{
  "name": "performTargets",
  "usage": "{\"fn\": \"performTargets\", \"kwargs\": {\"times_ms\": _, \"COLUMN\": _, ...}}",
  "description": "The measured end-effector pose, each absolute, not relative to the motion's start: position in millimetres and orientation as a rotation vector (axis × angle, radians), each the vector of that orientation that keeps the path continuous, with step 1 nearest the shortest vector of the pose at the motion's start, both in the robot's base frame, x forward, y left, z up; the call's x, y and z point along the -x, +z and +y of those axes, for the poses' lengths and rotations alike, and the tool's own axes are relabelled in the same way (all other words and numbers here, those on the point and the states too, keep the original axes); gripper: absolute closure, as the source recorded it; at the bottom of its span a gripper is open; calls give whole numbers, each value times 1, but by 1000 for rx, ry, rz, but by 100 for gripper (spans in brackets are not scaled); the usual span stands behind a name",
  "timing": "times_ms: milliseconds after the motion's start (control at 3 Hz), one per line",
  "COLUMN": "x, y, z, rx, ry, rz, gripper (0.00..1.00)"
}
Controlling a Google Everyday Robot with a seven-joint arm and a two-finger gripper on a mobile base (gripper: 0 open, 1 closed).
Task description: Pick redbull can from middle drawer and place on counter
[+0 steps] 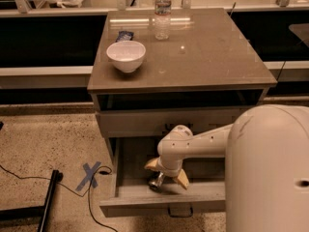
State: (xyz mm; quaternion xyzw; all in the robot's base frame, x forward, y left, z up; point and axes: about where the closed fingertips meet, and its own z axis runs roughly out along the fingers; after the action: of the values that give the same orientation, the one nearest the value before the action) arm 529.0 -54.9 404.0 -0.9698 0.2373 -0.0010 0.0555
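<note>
The middle drawer (164, 203) is pulled open below the cabinet. The redbull can (156, 181) lies on its side inside it, shiny end toward the front. My gripper (167, 172) reaches down into the drawer right over the can. Its tan fingers (182, 179) are spread apart, one on each side of the can, and most of the can is hidden under the wrist. The counter (203, 57) is the glossy grey-brown top of the cabinet.
A white bowl (126, 55), a clear water bottle (162, 11) and a small dark packet (124, 35) stand on the counter's left and back. My white arm (270, 173) fills the lower right. A blue tape cross (89, 174), a cable and a black stand leg (48, 202) lie on the floor at left.
</note>
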Motion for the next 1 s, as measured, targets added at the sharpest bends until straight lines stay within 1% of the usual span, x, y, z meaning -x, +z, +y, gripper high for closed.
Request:
{"fn": "performTargets", "kwargs": {"times_ms": 333, "x": -534, "y": 381, "z": -50, "rx": 2997, "ry": -4, "rz": 690, "gripper": 0}}
{"fn": "performTargets", "kwargs": {"times_ms": 667, "x": -538, "y": 364, "z": -51, "rx": 3010, "ry": -25, "rz": 707, "gripper": 19}}
{"fn": "performTargets", "kwargs": {"times_ms": 1000, "x": -540, "y": 359, "z": -51, "rx": 2998, "ry": -39, "rz": 724, "gripper": 43}}
